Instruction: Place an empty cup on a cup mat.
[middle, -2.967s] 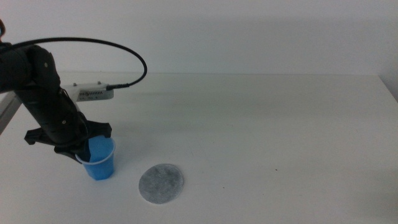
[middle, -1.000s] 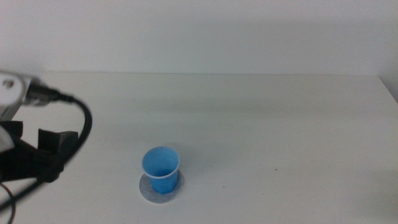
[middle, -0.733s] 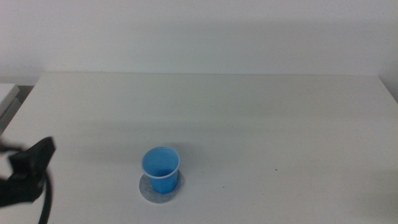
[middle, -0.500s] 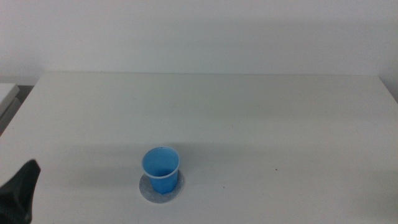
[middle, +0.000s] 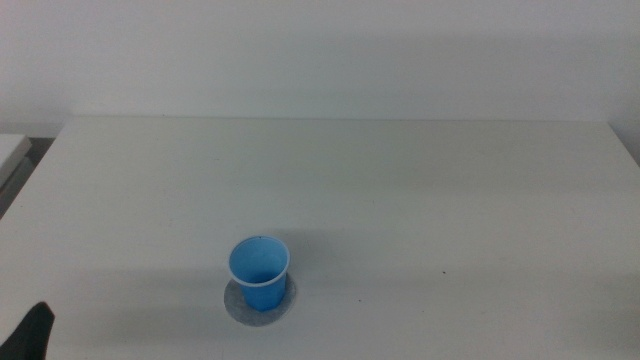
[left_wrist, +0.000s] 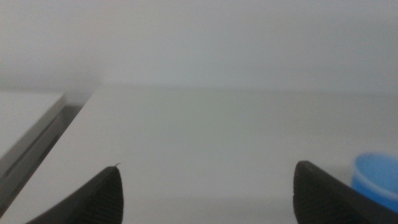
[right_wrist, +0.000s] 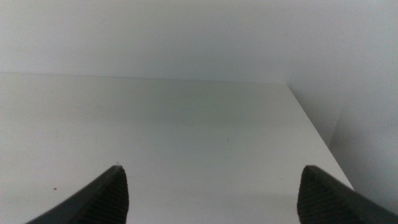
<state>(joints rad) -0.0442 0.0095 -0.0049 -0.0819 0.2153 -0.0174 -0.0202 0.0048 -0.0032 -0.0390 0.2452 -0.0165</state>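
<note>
The bright blue cup stands upright on the speckled grey cup mat near the table's front, left of centre. Its inside looks empty. My left gripper is open and empty, drawn back to the table's front left corner; only a dark tip of it shows in the middle view. The cup's edge shows beside one jaw in the left wrist view. My right gripper is open and empty, out of the middle view, facing bare table.
The white table has its left edge close to the left gripper. Its right edge shows in the right wrist view. A small dark speck lies right of the cup.
The left arm held the cup left of the mat, then set it on the mat, let go and drew back to the bottom left corner. The cup stays still on the mat.
</note>
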